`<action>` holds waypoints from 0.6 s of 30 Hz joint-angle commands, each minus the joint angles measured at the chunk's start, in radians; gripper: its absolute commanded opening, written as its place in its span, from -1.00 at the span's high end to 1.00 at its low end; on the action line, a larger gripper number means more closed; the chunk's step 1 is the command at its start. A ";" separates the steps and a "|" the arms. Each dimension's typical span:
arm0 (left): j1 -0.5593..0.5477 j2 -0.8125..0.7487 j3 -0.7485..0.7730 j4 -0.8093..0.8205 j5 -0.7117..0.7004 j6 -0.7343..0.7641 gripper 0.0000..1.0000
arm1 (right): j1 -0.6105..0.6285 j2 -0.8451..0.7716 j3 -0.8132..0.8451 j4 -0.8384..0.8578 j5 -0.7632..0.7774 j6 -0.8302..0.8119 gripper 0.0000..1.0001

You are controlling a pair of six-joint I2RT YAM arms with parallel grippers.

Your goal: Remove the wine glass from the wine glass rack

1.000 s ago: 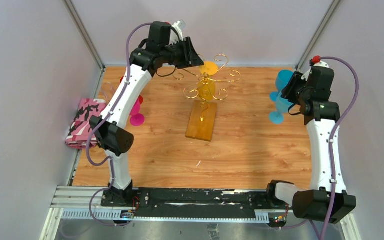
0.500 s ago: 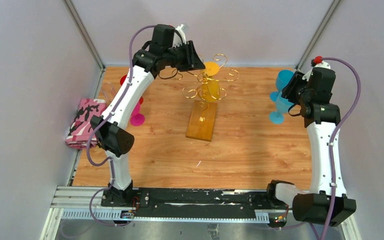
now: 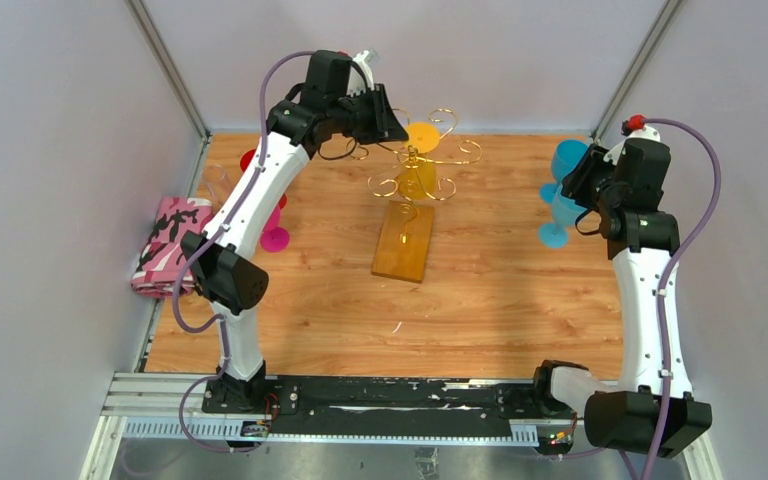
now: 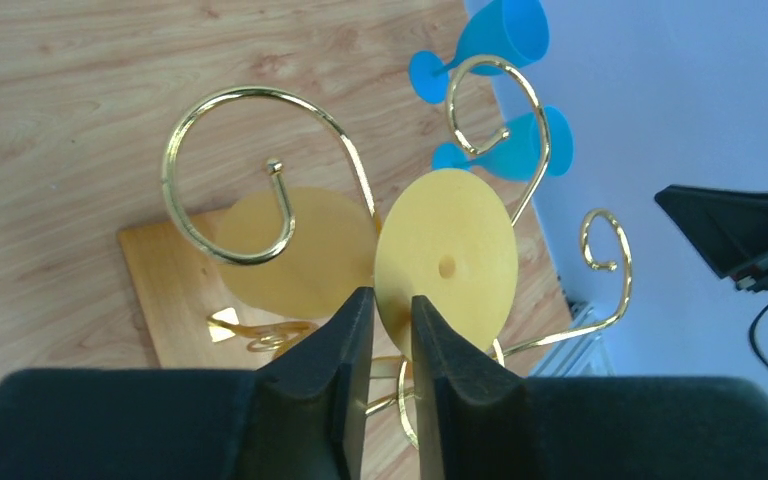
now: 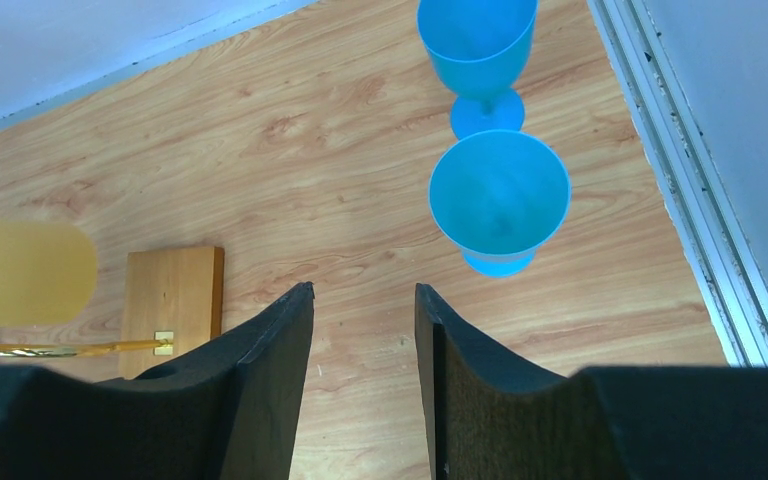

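Left hand (image 4: 390, 302) tighter; wine glass (image 4: 460, 240) vertical, foot-up

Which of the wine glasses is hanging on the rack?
The yellow plastic wine glass, foot up in the gold wire rack; the blue glasses and the pink glass stand on the table.

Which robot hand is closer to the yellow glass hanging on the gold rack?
Left. The left hand has its fingers either side of the yellow glass foot; the right hand is far off, by the blue glasses.
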 commanded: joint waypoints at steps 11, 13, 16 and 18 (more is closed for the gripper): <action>-0.001 -0.012 -0.009 -0.033 -0.028 -0.005 0.94 | -0.008 -0.030 -0.026 0.031 -0.012 0.014 0.07; -0.001 -0.009 -0.004 -0.033 -0.027 -0.013 1.00 | -0.008 -0.031 -0.029 0.031 -0.013 0.015 0.07; -0.001 0.001 0.014 -0.032 -0.022 -0.029 1.00 | -0.007 -0.034 -0.033 0.033 -0.014 0.016 0.07; 0.000 0.003 0.029 -0.033 -0.032 -0.038 1.00 | -0.007 -0.036 -0.034 0.034 -0.013 0.016 0.07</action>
